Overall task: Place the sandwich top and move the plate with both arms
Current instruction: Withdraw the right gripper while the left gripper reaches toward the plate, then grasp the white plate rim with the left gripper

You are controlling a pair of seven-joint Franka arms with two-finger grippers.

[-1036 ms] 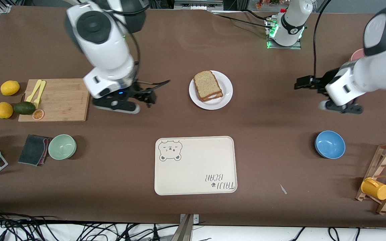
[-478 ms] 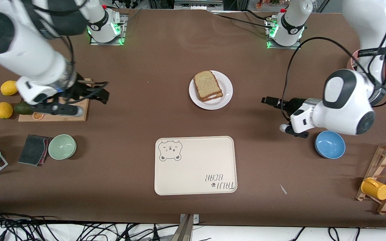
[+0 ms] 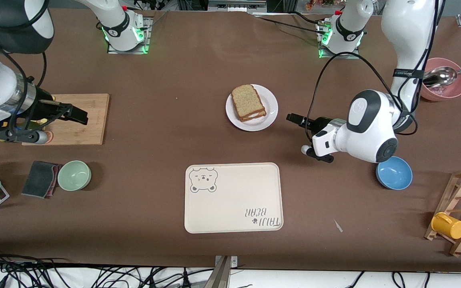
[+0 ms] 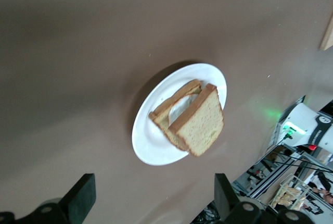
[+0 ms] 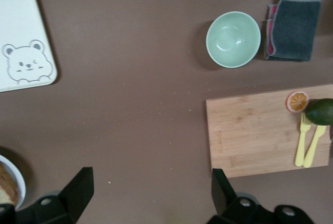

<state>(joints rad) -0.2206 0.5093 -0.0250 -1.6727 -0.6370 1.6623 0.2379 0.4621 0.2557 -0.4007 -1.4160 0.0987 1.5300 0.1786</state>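
Note:
The white plate stands at the table's middle, nearer the robots' bases than the cream tray. The sandwich top, a speckled tan slice, lies on the lower slice on the plate, shifted a little off it. In the left wrist view the sandwich top leans on the lower slice on the plate. My left gripper is open and empty, well above the table beside the plate toward the left arm's end; its own view shows it wide open. My right gripper is open and empty over the wooden cutting board.
The cream bear tray lies nearer the camera than the plate. A green bowl and grey cloth lie near the board. A blue bowl, a pink bowl with a spoon and a rack with a yellow mug are at the left arm's end.
The right arm has swung away from the plate to over the cutting board. The left arm has swung in, bringing its gripper close beside the plate. The sandwich has not moved.

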